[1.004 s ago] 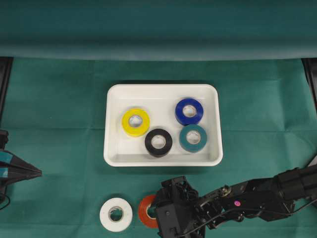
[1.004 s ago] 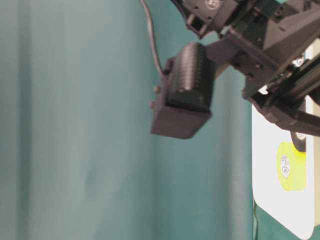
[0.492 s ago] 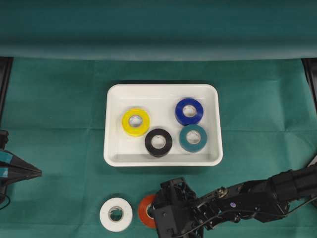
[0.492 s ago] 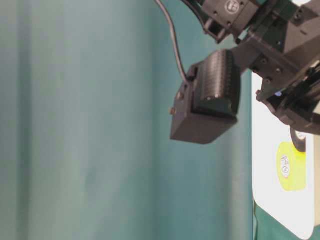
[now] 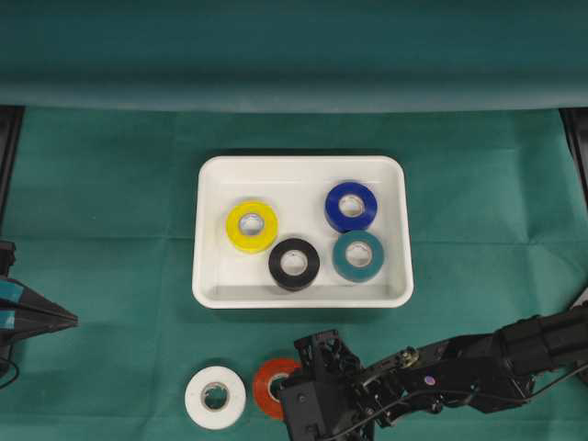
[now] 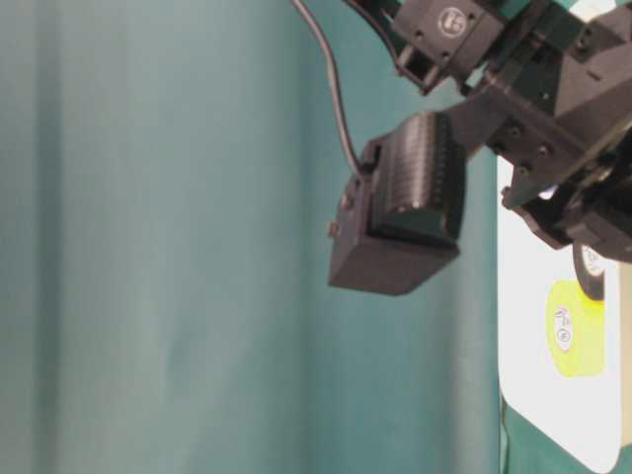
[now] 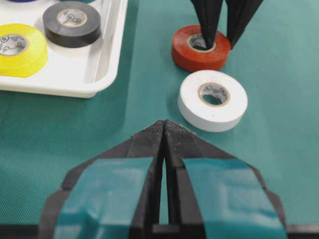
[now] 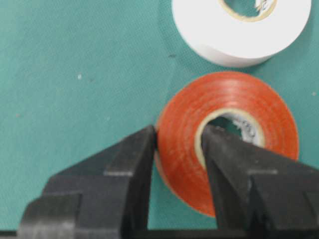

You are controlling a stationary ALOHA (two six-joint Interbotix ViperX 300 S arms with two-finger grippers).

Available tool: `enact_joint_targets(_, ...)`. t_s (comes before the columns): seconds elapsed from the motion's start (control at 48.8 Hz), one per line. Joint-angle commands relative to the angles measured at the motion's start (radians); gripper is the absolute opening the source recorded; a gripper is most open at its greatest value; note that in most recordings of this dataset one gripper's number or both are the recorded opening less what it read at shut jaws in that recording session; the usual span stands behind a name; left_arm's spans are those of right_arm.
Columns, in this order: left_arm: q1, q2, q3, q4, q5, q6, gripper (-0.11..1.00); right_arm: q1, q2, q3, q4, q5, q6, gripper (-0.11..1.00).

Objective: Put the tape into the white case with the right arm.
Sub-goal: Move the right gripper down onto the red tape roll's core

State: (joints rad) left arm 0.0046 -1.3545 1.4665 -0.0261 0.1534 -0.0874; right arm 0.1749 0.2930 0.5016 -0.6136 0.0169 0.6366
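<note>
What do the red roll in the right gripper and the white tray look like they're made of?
Red tape roll: looks like glossy vinyl tape wound on a pale, probably card, core; its face shows fine concentric layers. Shallow white tray: apparently smooth moulded plastic, with rounded corners and a soft sheen.

We see a dark green cloth (image 5: 110, 184) over the whole table, plain and without pattern, with a darker green fold of it along the far edge. The white case (image 5: 209, 276) is plain white. In it we count a yellow roll (image 5: 251, 226), a black roll (image 5: 294, 264), a deep blue roll (image 5: 351, 206) and a teal roll (image 5: 358, 255), each with a pale core. Near the table's near edge lie a white roll (image 5: 215, 397) with a tan core and an orange-red roll (image 5: 266, 386). The right arm (image 5: 478, 363) is all black. The left gripper (image 7: 163, 137) is black with light blue-green patches.
</note>
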Motion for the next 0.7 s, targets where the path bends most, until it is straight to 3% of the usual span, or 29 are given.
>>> enact_joint_targets(0.0, 0.002, 0.008, -0.014, 0.0, -0.009, 0.0, 0.0, 0.002, -0.018, -0.021, -0.003, -0.005, 0.002, 0.01)
enact_joint_targets(0.184, 0.002, 0.009, -0.012, 0.0, -0.009, 0.0, 0.0, 0.014, -0.055, -0.021, -0.003, 0.009, 0.002, 0.01)
enact_joint_targets(0.471, 0.002, 0.009, -0.012, 0.0, -0.009, 0.0, 0.0, 0.058, -0.183, -0.034, -0.003, 0.179, 0.002, 0.01)
enact_joint_targets(0.676, 0.002, 0.009, -0.012, 0.0, -0.009, 0.0, 0.0, 0.06, -0.186, -0.037, -0.003, 0.207, 0.002, 0.01)
